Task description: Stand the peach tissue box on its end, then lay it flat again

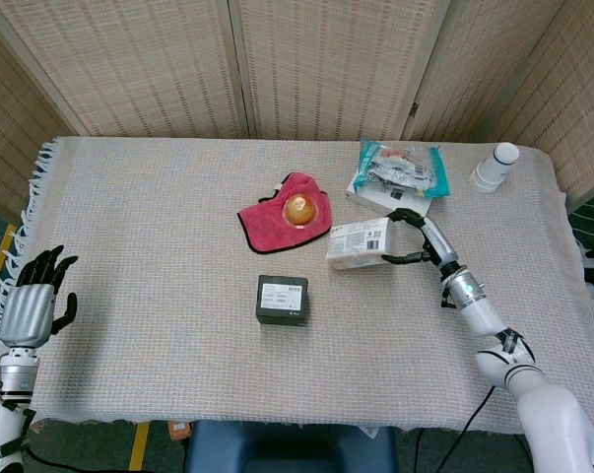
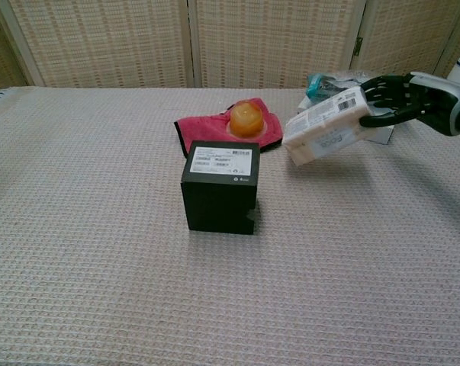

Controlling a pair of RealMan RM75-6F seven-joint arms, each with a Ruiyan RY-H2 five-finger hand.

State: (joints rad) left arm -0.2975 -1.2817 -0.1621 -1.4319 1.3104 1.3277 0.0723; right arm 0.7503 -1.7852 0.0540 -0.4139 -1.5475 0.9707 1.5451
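Note:
The peach tissue box [image 1: 359, 242] [image 2: 325, 126] lies nearly on its side right of the table's middle, tilted with its left end lower. My right hand [image 1: 420, 236] [image 2: 390, 99] grips the box's right end, fingers on its back side and thumb on its front. Whether the low end touches the cloth I cannot tell. My left hand [image 1: 31, 305] hovers off the table's left front corner, fingers spread and holding nothing; only the head view shows it.
A black cube box [image 1: 283, 300] [image 2: 220, 185] stands in the middle. Behind it a red cloth [image 1: 277, 219] carries an orange ball [image 2: 246, 118]. A teal packet on a white box [image 1: 400, 172] and a white bottle [image 1: 495, 168] sit at the back right.

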